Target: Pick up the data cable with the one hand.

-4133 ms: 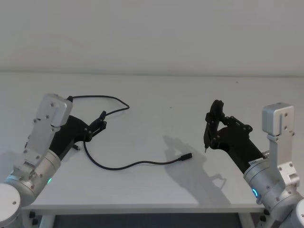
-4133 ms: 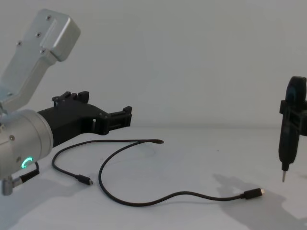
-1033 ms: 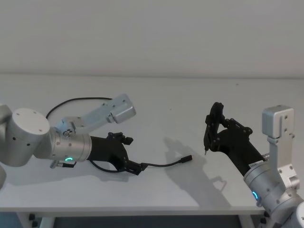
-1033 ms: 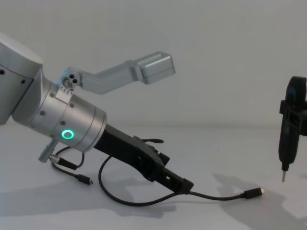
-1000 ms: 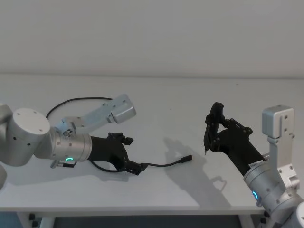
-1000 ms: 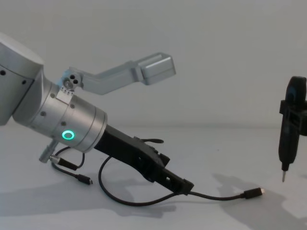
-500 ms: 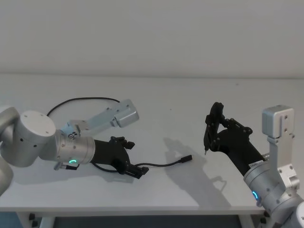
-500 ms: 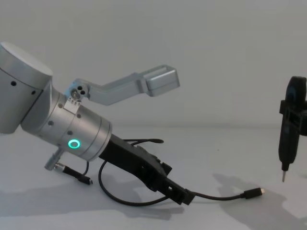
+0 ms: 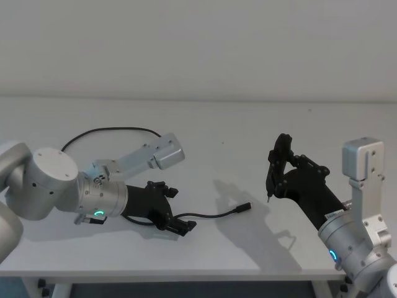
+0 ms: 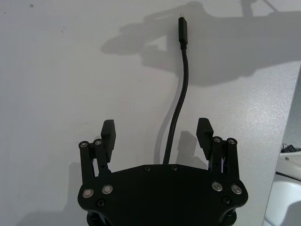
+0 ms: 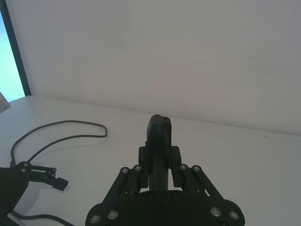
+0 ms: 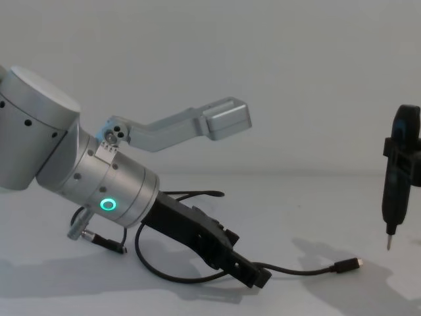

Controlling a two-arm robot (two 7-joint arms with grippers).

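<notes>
Left gripper (image 10: pixel 156 128) is down low over the table (image 9: pixel 217 136), jaws wide, with the data cable (image 10: pixel 182 89) running between its fingers (image 10: pixel 108 136), a bit nearer one pad. I'd centre on it, sink till the pads almost touch the table, then close slowly so it can't roll out. Right gripper (image 11: pixel 160 160) sits parked off right, clamped on a slim pointed tool (image 12: pixel 398 171).

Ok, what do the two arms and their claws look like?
Left arm and right arm: thick silver cylinders, boxy silver wrist module, glowing ring (green on left, bluish on right). Each ends in a black angular two-finger claw with small silver screws: left claw, right claw.
</notes>
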